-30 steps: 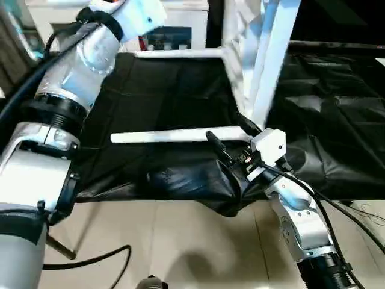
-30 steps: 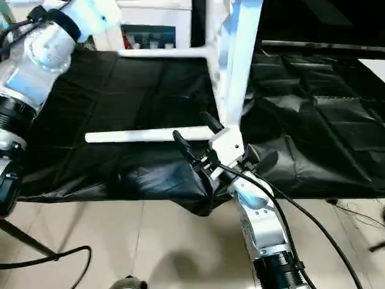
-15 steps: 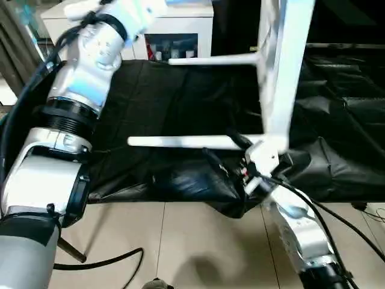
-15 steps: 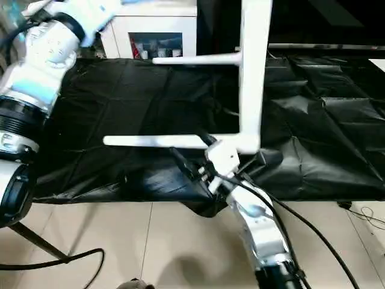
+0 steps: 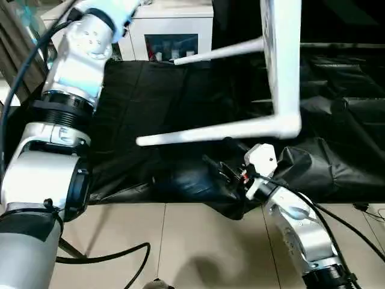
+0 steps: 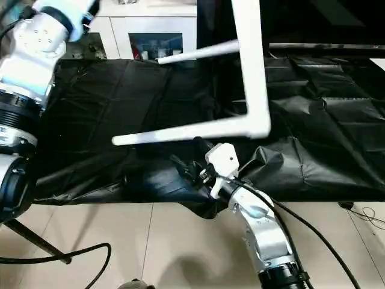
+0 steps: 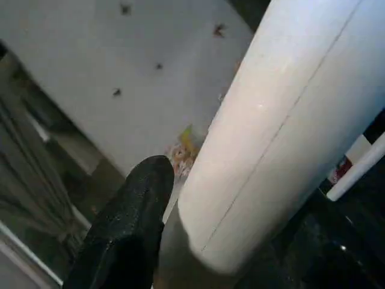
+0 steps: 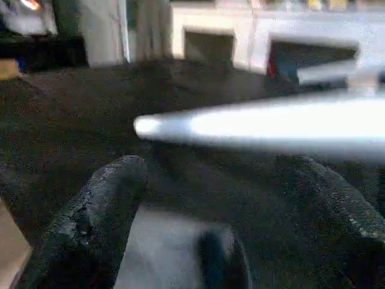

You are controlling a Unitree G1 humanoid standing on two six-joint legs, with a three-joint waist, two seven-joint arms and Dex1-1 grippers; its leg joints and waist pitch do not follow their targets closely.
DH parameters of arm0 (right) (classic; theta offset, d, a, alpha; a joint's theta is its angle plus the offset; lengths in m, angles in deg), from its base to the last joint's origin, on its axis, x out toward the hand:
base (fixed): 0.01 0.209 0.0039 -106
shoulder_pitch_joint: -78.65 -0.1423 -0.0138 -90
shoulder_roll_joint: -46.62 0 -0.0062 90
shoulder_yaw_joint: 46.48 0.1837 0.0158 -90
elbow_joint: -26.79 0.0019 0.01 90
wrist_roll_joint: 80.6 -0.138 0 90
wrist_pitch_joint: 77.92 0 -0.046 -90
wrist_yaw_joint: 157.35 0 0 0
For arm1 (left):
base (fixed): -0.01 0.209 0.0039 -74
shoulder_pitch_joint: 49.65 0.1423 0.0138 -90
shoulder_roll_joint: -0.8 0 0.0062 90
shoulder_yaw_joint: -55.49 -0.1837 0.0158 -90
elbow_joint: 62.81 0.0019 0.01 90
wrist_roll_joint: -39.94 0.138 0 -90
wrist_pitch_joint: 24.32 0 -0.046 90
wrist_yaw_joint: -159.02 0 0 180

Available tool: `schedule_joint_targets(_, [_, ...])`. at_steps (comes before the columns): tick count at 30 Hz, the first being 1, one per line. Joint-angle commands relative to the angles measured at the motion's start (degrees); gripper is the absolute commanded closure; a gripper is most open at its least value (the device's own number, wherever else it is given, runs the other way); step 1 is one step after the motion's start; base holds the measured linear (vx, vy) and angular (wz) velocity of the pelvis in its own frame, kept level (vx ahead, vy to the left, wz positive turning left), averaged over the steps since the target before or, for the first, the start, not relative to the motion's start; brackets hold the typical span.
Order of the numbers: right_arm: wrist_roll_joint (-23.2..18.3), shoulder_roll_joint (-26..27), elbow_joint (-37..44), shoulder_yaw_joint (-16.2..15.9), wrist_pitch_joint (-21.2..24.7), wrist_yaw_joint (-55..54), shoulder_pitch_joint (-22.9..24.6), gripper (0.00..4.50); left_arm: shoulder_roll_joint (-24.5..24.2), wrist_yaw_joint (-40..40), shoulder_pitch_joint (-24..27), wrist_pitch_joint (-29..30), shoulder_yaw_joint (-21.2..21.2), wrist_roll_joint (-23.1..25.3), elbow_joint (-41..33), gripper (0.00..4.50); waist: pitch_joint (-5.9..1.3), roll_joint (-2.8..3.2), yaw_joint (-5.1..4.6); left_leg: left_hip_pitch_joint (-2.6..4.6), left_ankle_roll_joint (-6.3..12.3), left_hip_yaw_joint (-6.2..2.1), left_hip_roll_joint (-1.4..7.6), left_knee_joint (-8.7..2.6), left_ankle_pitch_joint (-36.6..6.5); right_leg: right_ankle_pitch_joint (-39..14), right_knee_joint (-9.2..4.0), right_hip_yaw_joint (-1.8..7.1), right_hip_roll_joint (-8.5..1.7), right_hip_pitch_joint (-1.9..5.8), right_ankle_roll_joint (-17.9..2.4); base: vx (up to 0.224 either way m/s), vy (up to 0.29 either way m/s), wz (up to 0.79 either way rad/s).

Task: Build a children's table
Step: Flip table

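- Fingers (image 8: 102,211) of right gripper (image 6: 189,153) spread wide and empty, hovering just below lower leg (image 5: 210,131), no contact.
- Left gripper (image 7: 180,198) up high, pinching gripped leg (image 7: 271,132); one black finger (image 7: 132,211) flat against the tube, the other hidden behind it.
- Children's table lifted clear of black-draped tabletop (image 5: 150,90), turned on its side: table panel (image 5: 283,60) on edge and near vertical, lower leg and upper leg (image 5: 219,52) sticking out sideways to the left.
- Looks like light hollow plastic, stiff enough to hang from a single leg without visible sag.
- Smooth round tubes, so probably slippery and liable to roll in a pinch.
- Long levers; a grip far out on a leg likely swings the panel and loads the socket.
- Best hold, as a judgement: lower leg close to its socket, or the panel rim, fingers square across.
- Press-fit legs may pull out under a side load, so push along the leg axis.
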Motion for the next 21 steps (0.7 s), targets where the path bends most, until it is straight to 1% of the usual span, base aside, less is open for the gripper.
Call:
schedule_joint_targets(1, [-3.2, 1.0, -0.4, 2.5, 2.6, -1.6, 1.2, 0.34, 2.3, -0.7, 2.0, 4.6, 6.1, -8.3, 4.0, 2.24, -3.51, -1.93, -0.38, 0.85, 2.03, -0.99, 2.33, -4.29, -12.8, -18.3, -4.93, 2.13, -3.28, 1.9, -9.3, 0.0, 0.0, 0.0])
schedule_joint_targets(2, [-4.3, 1.5, -0.6, 3.2, 3.1, -2.1, 1.5, 0.12, 2.3, -0.7, 2.0, 4.6, 6.3, -8.3, 4.1, 2.24, -3.47, -1.89, -0.36, 0.83, 1.97, -1.04, 2.35, -4.33, -12.9, -18.6, -4.95, 2.1, -3.32, 1.9, -9.2, 0.0, 0.0, 0.0])
schedule_joint_targets(3, [-5.8, 2.6, -1.3, 4.6, 2.9, -3.1, 1.4, 0.12, 2.2, -0.5, 1.9, 4.3, 6.4, -8.3, 4.5, 2.24, -3.53, -1.88, -0.43, 0.75, 1.92, -1.09, 2.35, -4.4, -12.8, -18.3, -4.9, 2.05, -3.26, 1.96, -9.2, 0.0, 0.0, 0.0])
schedule_joint_targets(6, [-7.8, 4.4, -2.1, 6.7, 2.5, -4.4, 0.1, 0.0, 2.1, -0.4, 1.8, 4.0, 6.3, -8.4, 4.6, 2.24, -3.56, -1.77, -0.43, 0.9, 1.66, -1.13, 2.51, -4.46, -13.1, -17.5, -4.84, 2.1, -3.32, 1.74, -9.3, 0.0, 0.0, 0.0])
schedule_joint_targets(8, [-10.4, 6.3, -3.8, 9.2, 1.7, -5.0, -2.4, 0.0, 2.1, -0.3, 1.7, 4.0, 6.3, -8.6, 4.7, 2.24, -3.54, -1.63, -0.45, 0.98, 1.46, -1.14, 2.58, -4.57, -13.7, -17.4, -4.85, 2.13, -3.36, 1.63, -9.5, 0.0, 0.0, 0.0])
schedule_joint_targets(9, [-12.0, 7.3, -5.2, 10.6, 1.3, -5.1, -4.2, 0.0, 2.1, -0.2, 1.6, 4.0, 6.3, -8.6, 4.8, 2.25, -3.6, -1.65, -0.51, 1.08, 1.17, -1.18, 2.66, -4.61, -14.0, -17.1, -4.78, 2.16, -3.39, 1.6, -9.7, 0.0, 0.0, 0.0])
schedule_joint_targets(10, [-13.3, 8.0, -6.9, 12.0, 1.0, -5.3, -6.3, 0.0, 2.1, -0.2, 1.5, 4.1, 6.5, -8.6, 4.9, 2.25, -3.68, -1.56, -0.62, 1.05, 1.22, -1.17, 2.66, -4.63, -14.0, -16.3, -4.69, 2.14, -3.5, 1.62, -10.2, 0.0, 0.0, 0.0])
schedule_joint_targets(11, [-13.5, 8.2, -7.6, 12.4, 0.9, -5.4, -7.1, 0.0, 2.1, -0.2, 1.4, 4.1, 6.5, -8.6, 5.0, 2.25, -3.68, -1.15, -0.57, 1.07, 0.97, -1.33, 2.72, -4.66, -14.2, -16.3, -4.64, 2.11, -3.59, 1.63, -10.3, 0.0, 0.0, 0.0])
schedule_joint_targets(12, [-14.2, 8.5, -11.1, 13.8, 0.0, -5.9, -10.3, 0.0, 2.0, -0.2, 1.2, 4.0, 6.6, -8.4, 5.2, 2.25, -3.64, -1.22, -0.57, 1.17, 0.65, -1.18, 2.68, -4.64, -14.4, -16.1, -4.78, 2.07, -3.44, 1.55, -10.2, 0.0, 0.0, 0.0])
schedule_joint_targets(13, [-14.2, 8.5, -11.1, 13.8, 0.0, -5.9, -10.3, 0.0, 2.0, -0.2, 1.2, 4.0, 6.6, -8.4, 5.2, 2.25, -3.65, -1.23, -0.66, 1.25, 0.39, -1.14, 2.69, -4.63, -14.2, -15.7, -4.66, 2.14, -3.43, 1.55, -10.5, 0.0, 0.0, 0.0])
schedule_joint_targets(14, [-14.6, 8.7, -12.8, 14.6, -0.3, -6.2, -11.8, 0.0, 2.0, -0.2, 1.2, 3.9, 6.6, -8.4, 5.4, 2.25, -3.69, -1.24, -0.57, 1.19, 0.39, -1.11, 2.68, -4.61, -13.7, -15.0, -4.59, 2.14, -3.38, 1.68, -10.4, 0.0, 0.0, 0.0])
schedule_joint_targets(15, [-16.1, 9.1, -19.6, 16.6, -1.4, -5.2, -17.6, 0.0, 1.9, -0.2, 1.0, 3.8, 6.5, -8.5, 5.8, 2.25, -3.9, -1.19, -0.56, 1.09, 0.55, -1.1, 2.62, -4.51, -12.6, -13.0, -4.24, 2.09, -3.53, 1.85, -11.0, 0.0, 0.0, 0.0])
schedule_joint_targets(16, [-16.4, 9.2, -23.0, 17.3, -1.9, -4.6, -20.3, 0.0, 1.8, -0.2, 1.0, 3.7, 6.4, -8.5, 5.9, 2.25, -3.95, -1.2, -0.9, 0.74, 0.46, -1.2, 2.5, -4.5, -12.0, -12.3, -3.99, 2.02, -3.58, 2.11, -11.5, 0.0, 0.0, 0.0])
schedule_joint_targets(17, [-16.4, 9.2, -23.0, 17.3, -1.9, -4.6, -20.3, 0.0, 1.8, -0.2, 1.0, 3.7, 6.4, -8.5, 5.9, 2.25, -4.05, -1.1, -0.8, 0.84, 0.43, -1.17, 2.53, -4.49, -11.8, -12.1, -4.02, 1.91, -3.62, 2.13, -12.0, 0.0, 0.0, 0.0])
schedule_joint_targets(18, [-16.6, 9.2, -28.5, 18.5, -2.1, -4.7, -24.4, 0.0, 1.8, -0.1, 1.1, 3.8, 6.3, -8.5, 5.7, 2.25, -4.02, -1.13, -0.65, 1.12, 0.65, -0.88, 2.59, -4.19, -11.1, -10.7, -4.03, 2.02, -3.48, 1.8, -12.4, 0.0, 0.0, 0.0])
schedule_joint_targets(19, [-16.7, 9.2, -30.9, 19.1, -2.0, -5.0, -26.1, 0.0, 1.8, 0.0, 1.1, 3.9, 6.3, -8.5, 5.6, 2.25, -4.08, -1.07, -0.84, 0.76, 1.01, -0.98, 2.53, -4.21, -9.6, -8.9, -3.66, 1.95, -3.47, 2.2, -13.0, 0.0, 0.0, 0.0])
schedule_joint_targets(20, [-16.7, 9.1, -33.0, 19.5, -1.9, -5.6, -27.6, 0.0, 1.8, 0.0, 1.2, 3.9, 6.3, -8.4, 5.5, 2.25, -4.15, -1.34, -0.74, 0.9, 1.22, -0.87, 2.56, -4.15, -9.2, -8.3, -3.65, 1.9, -3.43, 2.14, -13.3, 0.0, 0.0, 0.0])
schedule_joint_targets(21, [-16.7, 9.0, -34.5, 19.8, -2.0, -5.9, -28.6, 0.0, 1.8, 0.0, 1.2, 4.0, 6.3, -8.4, 5.4, 2.25, -4.09, -1.2, -0.72, 0.93, 1.44, -0.8, 2.59, -4.08, -8.8, -7.9, -3.58, 1.9, -3.5, 2.15, -13.7, 0.0, 0.0, 0.0])
